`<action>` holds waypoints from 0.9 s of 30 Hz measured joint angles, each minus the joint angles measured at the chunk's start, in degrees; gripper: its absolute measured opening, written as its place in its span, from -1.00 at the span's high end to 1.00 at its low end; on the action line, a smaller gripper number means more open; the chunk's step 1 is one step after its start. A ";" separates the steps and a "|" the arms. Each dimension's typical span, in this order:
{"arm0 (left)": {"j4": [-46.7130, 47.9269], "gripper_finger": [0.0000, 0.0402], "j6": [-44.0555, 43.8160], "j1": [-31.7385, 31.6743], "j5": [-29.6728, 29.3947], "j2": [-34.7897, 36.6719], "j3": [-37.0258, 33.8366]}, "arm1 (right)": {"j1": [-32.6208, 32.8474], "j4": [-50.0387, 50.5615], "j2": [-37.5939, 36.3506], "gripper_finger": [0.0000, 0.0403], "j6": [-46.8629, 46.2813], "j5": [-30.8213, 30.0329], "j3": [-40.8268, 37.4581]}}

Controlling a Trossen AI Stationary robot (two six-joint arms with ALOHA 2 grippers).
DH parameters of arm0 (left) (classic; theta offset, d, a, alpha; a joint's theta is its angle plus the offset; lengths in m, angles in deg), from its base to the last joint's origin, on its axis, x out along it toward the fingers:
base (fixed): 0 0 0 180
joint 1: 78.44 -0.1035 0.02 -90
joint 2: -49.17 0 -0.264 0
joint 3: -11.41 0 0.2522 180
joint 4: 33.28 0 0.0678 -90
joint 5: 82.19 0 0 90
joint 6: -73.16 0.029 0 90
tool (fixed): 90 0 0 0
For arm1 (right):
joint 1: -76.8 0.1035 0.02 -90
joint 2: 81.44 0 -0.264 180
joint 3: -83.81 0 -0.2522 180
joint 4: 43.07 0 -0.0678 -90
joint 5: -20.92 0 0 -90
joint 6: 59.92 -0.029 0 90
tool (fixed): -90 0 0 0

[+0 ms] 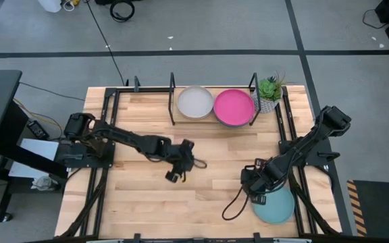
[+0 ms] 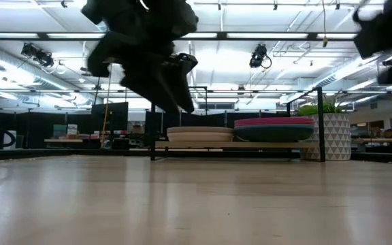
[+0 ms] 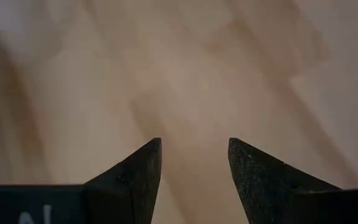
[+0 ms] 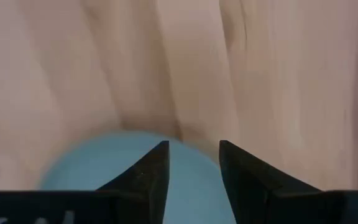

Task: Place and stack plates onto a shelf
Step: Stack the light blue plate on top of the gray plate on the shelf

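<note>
2 pincers in view, both with fingers apart and gripping nothing.

Left pincer (image 1: 175, 174) hangs over bare bench (image 1: 140, 202) near the middle; the left wrist view shows a clear gap between its fingers (image 3: 132, 180) with only wood beyond. In the low view it sits well above the surface.

Right pincer (image 1: 255, 192) is at the near-right of the bench, right over the edge of the light teal plate (image 1: 275, 206), which lies flat there. The right wrist view shows a moderate gap between its fingers (image 4: 143, 182) with that plate (image 4: 92, 165) behind and between them; cannot tell if they touch it.

Shelf (image 1: 174, 101) stands along the far edge. On it, 2 stacks side by side: cream plate (image 1: 194, 102) on top of the left one, magenta plate (image 1: 234, 106) on top of the right one, with a dark teal plate (image 2: 274, 134) under the magenta in the low view. Potted plant (image 1: 270, 90) just right of the shelf.
</note>
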 joint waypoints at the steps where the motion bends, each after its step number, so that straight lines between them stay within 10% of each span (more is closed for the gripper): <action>1: 0.37 0.04 -0.01 0.80 -0.03 0.00 0.00 | -0.26 0.04 0.00 0.23 -0.02 1.27 -1.11; 13: 4.32 0.04 -2.85 5.43 -0.72 2.13 0.02 | -0.70 -2.15 -0.02 0.26 1.28 6.68 -10.09; 22: -4.09 0.04 2.98 5.80 -0.76 0.91 0.09 | -2.27 -3.74 -0.06 0.88 4.26 7.48 -11.76; 27: -9.01 0.04 12.83 7.22 -0.85 -2.68 0.04 | -4.89 -7.79 -0.26 0.89 7.72 7.63 -11.72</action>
